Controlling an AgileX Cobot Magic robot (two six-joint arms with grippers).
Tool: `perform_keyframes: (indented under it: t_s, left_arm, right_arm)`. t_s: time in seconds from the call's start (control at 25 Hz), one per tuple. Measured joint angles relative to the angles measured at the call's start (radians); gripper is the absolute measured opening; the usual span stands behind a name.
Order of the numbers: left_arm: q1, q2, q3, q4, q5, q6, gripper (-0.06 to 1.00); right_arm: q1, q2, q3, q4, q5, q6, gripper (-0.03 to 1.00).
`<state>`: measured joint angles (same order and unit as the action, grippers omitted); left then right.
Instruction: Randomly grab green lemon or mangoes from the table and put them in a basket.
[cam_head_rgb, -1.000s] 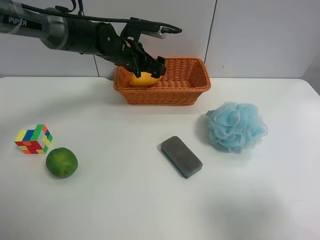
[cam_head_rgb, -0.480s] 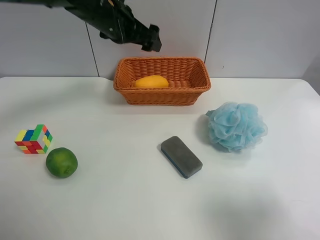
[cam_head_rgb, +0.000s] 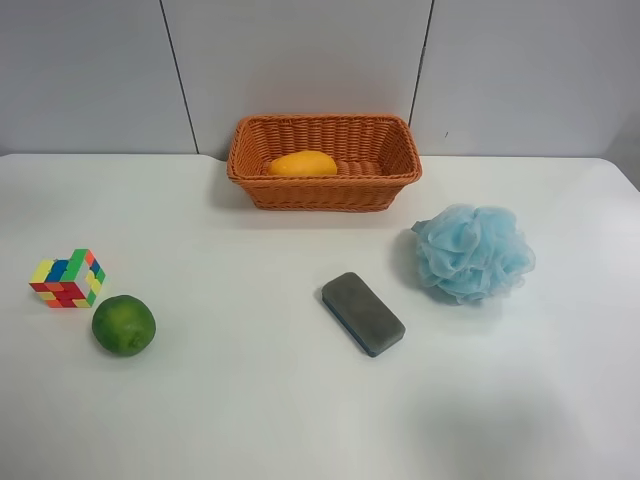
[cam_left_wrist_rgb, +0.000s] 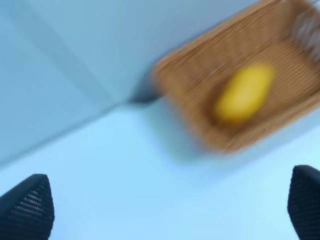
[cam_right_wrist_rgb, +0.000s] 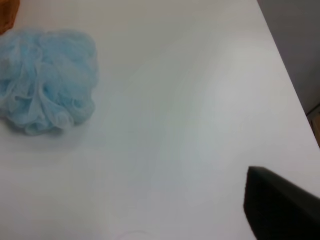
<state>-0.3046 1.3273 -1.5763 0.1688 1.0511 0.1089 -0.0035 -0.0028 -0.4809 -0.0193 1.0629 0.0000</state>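
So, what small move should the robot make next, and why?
Probably swing the left end effector, open and empty, toward the green lemon: the mango already lies in the basket, while the lemon sits on the table beside the puzzle cube.

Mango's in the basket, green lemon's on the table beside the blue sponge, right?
No: the exterior high view shows the green lemon on the table beside the puzzle cube, far from the blue sponge. The mango is in the basket.
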Motion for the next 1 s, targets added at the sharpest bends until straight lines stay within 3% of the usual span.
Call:
perform_keyframes:
  t_s: [0.12,0.44,0.68,1.0]
  left_arm:
    - [0.069,-0.109,0.015,0.033,0.132,-0.012,0.91]
    - [0.210,-0.501,0.226,0.034,0.156,-0.052,0.91]
    - [0.308,-0.904,0.521,0.027,0.158,-0.141,0.90]
    - [0.333,-1.316,0.866,-0.005,0.152,-0.306,0.90]
  right_arm:
    - [0.000,0.000,0.000,0.000,0.000,0.000,0.98]
    - [0.000,0.000,0.000,0.000,0.000,0.000,0.98]
    - [0.000,0.000,0.000,0.000,0.000,0.000,0.98]
    - [0.000,0.000,0.000,0.000,0.000,0.000,0.98]
